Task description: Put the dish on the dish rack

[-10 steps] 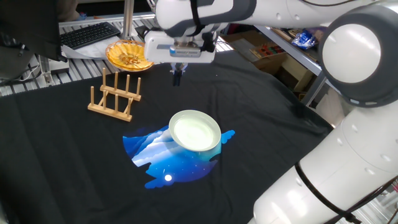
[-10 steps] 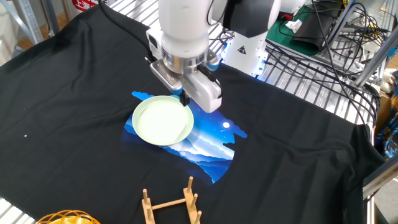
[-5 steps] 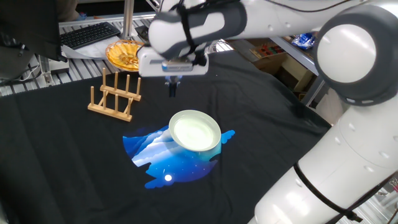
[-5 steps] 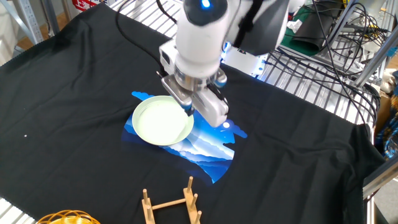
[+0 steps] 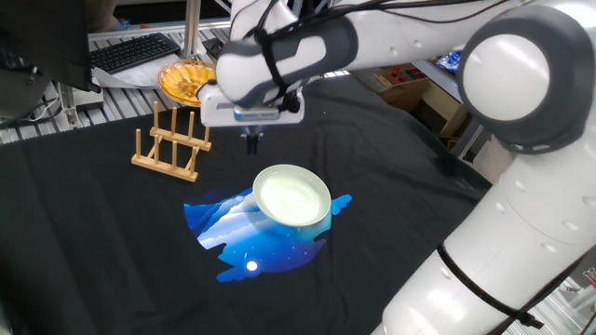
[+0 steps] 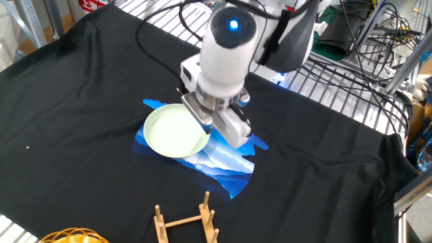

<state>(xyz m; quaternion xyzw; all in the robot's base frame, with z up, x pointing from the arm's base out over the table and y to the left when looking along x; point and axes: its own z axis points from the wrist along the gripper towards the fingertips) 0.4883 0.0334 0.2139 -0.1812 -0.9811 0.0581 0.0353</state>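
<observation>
One fixed view is showing the white arm (image 5: 391,37) now swinging further toward the dish rack (image 5: 172,142) side than a second ago, its claw (image 5: 251,141) hanging lower above the black cloth covering the table (image 5: 93,233). Claw fingers are looking close together, though whether they are fully closed I cannot tell. The pale dish (image 5: 292,195) is sitting unmoved on the blue print (image 5: 251,244), apart from the claw. An orange fluted dish (image 5: 189,82) is resting behind the rack, which is standing empty.
</observation>
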